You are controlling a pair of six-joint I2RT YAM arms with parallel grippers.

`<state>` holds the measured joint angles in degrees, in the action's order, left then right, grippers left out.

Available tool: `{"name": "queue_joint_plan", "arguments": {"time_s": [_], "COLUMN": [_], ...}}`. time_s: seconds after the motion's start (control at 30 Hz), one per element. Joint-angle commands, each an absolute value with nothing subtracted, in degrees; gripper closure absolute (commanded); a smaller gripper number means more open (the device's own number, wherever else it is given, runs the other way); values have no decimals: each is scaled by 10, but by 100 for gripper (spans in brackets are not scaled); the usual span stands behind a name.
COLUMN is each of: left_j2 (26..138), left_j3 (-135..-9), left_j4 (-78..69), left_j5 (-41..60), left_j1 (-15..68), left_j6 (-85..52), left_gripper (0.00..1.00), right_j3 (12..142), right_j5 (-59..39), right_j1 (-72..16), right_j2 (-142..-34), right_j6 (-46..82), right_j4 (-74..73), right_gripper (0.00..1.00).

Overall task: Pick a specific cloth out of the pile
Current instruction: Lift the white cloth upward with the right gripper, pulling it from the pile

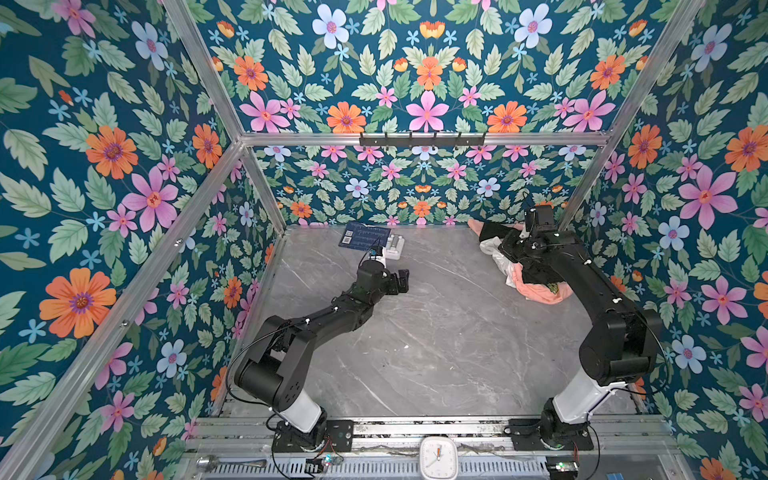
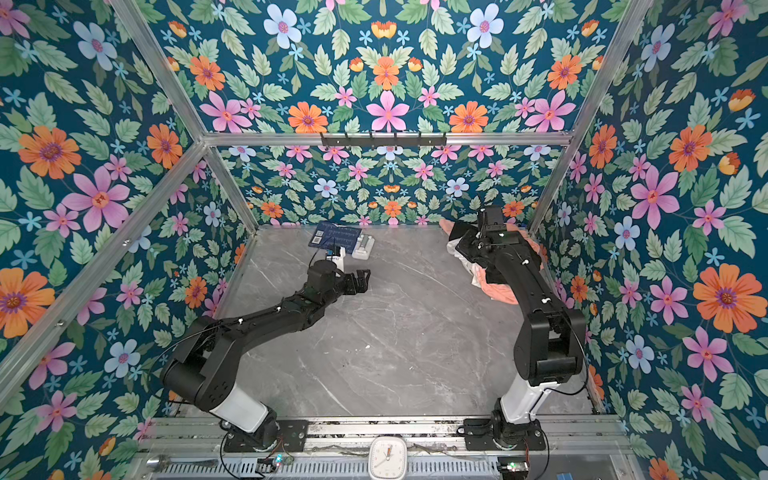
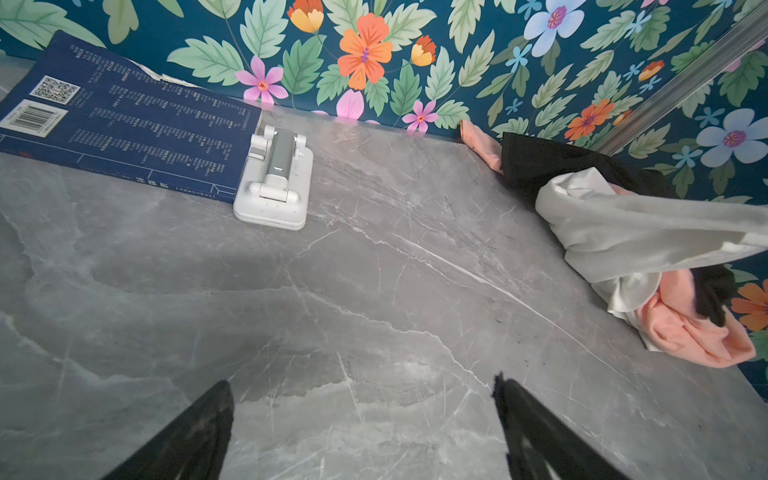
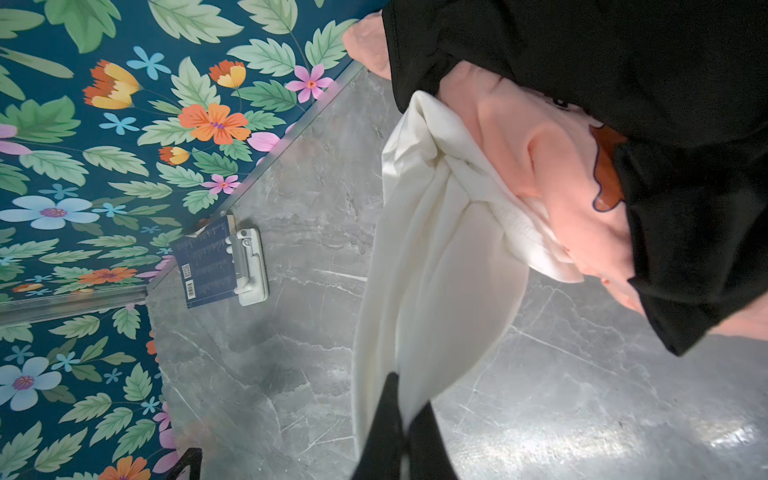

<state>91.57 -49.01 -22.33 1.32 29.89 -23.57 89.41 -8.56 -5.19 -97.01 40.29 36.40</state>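
You see little of the pile (image 1: 536, 291) in both top views, the right arm (image 1: 582, 274) covers most of it; the cloth (image 3: 623, 232) runs off the left wrist view's edge

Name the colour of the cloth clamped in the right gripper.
White, plain; the cloth shows best in the right wrist view.

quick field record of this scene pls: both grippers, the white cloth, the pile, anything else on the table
left gripper: open, empty, above bare marble table
right gripper: shut on white cloth
white cloth: stretched from the right gripper back into the pile
pile: back right corner; peach garment, black garment on top
other: blue book, white hinged stand by back wall
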Motion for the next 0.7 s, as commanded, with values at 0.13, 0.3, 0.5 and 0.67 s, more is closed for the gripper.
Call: {"name": "queue_joint_plan", "arguments": {"time_s": [0.13, 0.3, 0.5, 0.67], "left_j2": [916, 916, 917, 918], "left_j3": [-491, -491, -491, -491], "left_j4": [-231, -231, -233, -234], "left_j5": [7, 5, 4, 4], "left_j1": [302, 304, 306, 307], "left_j6": [-236, -236, -236, -236], "left_gripper": [0, 0, 0, 0], "right_j3": [894, 893, 894, 899], "right_j5": [-78, -79, -77, -73], "right_j1": [-55, -56, -56, -55], "right_j2": [-956, -931, -916, -905], "right_j6": [407, 408, 409, 409], "right_j4": [358, 358, 356, 356], "right_gripper": [100, 100, 100, 100]}}
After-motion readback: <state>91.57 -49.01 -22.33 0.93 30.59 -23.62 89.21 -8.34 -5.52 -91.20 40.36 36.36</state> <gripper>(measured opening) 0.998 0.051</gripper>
